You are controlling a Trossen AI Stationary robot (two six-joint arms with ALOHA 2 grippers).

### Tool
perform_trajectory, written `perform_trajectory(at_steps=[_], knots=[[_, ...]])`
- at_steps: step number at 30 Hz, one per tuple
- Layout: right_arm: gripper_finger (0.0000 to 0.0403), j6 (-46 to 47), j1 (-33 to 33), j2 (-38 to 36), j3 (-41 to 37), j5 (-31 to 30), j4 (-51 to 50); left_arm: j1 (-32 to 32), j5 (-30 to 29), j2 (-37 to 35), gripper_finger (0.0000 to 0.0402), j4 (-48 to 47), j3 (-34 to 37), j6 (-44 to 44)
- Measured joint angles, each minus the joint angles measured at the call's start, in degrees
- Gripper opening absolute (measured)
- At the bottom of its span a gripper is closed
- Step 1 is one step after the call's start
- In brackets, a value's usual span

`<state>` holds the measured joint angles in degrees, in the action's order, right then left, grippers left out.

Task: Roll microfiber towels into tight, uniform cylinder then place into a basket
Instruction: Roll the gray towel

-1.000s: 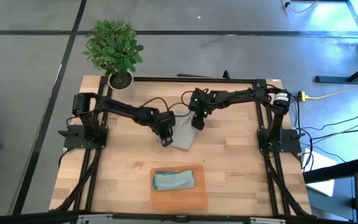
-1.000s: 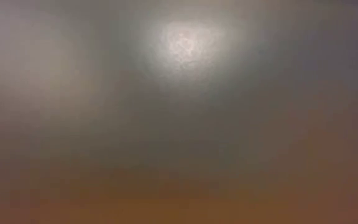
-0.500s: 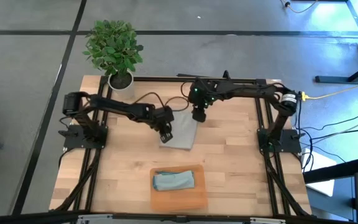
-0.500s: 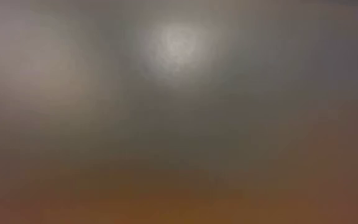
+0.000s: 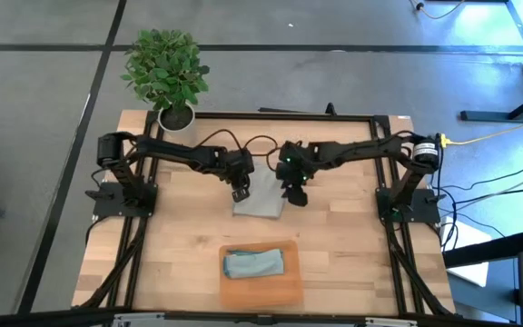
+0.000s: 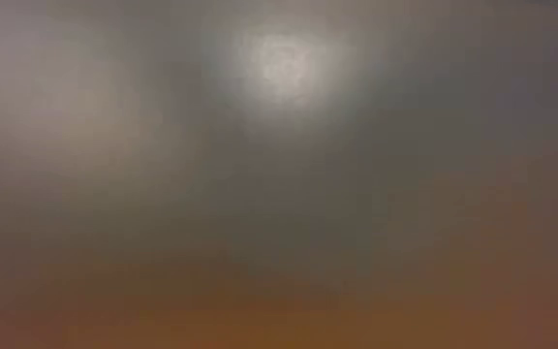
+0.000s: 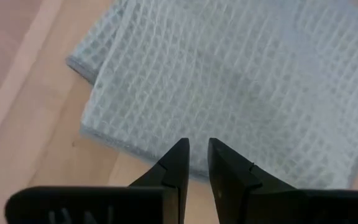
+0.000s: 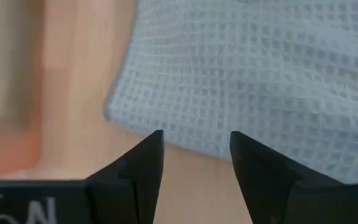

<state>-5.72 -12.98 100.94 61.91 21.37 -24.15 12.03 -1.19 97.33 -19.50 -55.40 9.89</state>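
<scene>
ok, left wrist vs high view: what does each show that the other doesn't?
Only the left wrist view: the grey towel's waffle weave, a folded corner, and the left gripper's fingers nearly together, the tips just over its edge.

Only the high view: the orange basket holding the blue-teal towel, the potted plant, and the right gripper at the towel's other side.

Both: the grey towel on the wooden table, with the left gripper beside it.
</scene>
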Motion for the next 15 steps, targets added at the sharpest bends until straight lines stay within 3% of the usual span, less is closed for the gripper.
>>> perform_trajectory(at_steps=[7,15], knots=[[0.0186,1.09,0.51,0.01,-6.84,-4.23,11.02,-1.33,0.69,2.91,0.0053,-0.15,0.00,-0.02],[0.0186,1.64,-1.69,0.23,-9.71,-11.11,15.09,-4.40,2.82,3.70,0.0053,-0.30,-0.06,0.40]])
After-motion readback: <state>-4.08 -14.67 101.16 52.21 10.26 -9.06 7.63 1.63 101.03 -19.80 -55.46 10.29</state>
